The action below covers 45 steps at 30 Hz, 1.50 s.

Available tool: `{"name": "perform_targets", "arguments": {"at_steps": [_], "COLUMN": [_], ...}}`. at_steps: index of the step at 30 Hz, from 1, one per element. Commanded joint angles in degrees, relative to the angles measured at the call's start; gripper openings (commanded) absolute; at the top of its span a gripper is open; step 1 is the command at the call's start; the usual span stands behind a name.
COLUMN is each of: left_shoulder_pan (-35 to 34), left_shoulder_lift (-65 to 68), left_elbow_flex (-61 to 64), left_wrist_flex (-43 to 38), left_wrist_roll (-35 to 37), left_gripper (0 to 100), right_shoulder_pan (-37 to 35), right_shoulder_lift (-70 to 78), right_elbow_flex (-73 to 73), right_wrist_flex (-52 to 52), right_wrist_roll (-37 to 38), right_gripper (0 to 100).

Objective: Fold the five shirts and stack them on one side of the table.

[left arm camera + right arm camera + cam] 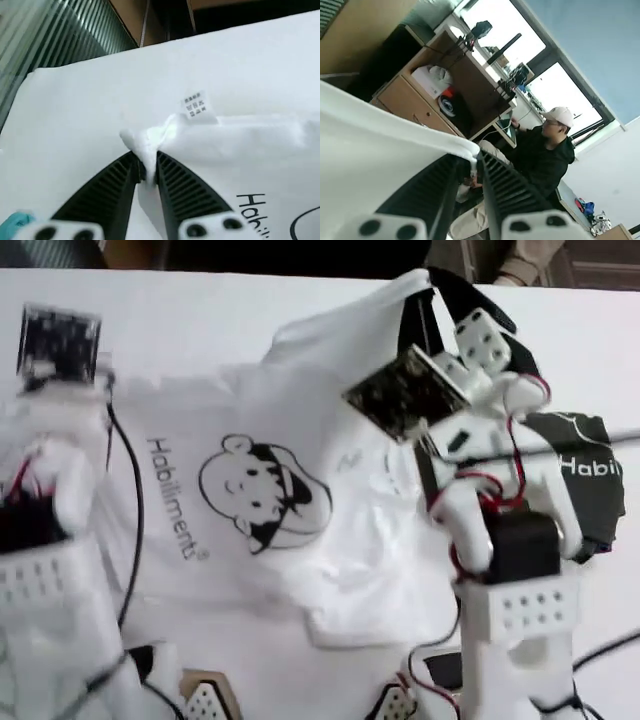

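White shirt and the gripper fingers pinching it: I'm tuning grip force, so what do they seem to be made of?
White shirt: soft matte fabric, probably a cotton knit; it wrinkles and bunches where it is pinched. Fingers of the left gripper: black, ribbed and matte, and they look like hard plastic, possibly 3D-printed.

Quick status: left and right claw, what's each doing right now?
Left claw: closed, pinching a bunched corner of the white shirt.
Right claw: closed on a raised edge of the white shirt.
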Motion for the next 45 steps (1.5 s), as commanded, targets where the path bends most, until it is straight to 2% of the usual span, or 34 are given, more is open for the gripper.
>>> {"name": "perform_targets", "arguments": {"at_steps": [1,7,14,20,28,34,41,45], "left_shoulder_pan": [-0.26,-0.26,-0.18,-0.18,-0.18,-0.44,-0.09,0.00], "left_shoulder_lift": [11.96,30.33,44.92,52.48,54.68,54.15,51.69,47.74], "left_elbow_flex": [-13.67,-32.84,-44.79,-49.27,-54.37,-52.70,-44.62,-37.14], "left_wrist_flex": [-0.26,8.26,18.46,25.58,37.63,39.30,39.30,39.30], "left_wrist_roll": [-0.35,-0.35,-0.35,-0.88,-8.44,-9.23,-9.67,-13.01], "left_gripper": [2,2,2,2,2,2,2,2], "right_shoulder_pan": [1.45,2.77,3.38,3.91,3.91,3.47,3.74,3.74], "right_shoulder_lift": [3.82,12.53,20.18,23.69,19.74,12.09,6.37,1.98], "right_elbow_flex": [-0.09,-0.18,0.18,0.09,0.26,1.23,11.25,16.70], "right_wrist_flex": [-5.49,-13.14,-13.14,-6.73,6.37,13.67,14.11,13.93], "right_wrist_roll": [0.26,0.44,-0.18,-3.25,-3.43,-3.43,-3.34,-2.99], "right_gripper": [2.2,2.1,2.1,2.1,2.2,2.2,2.2,2.2]}}
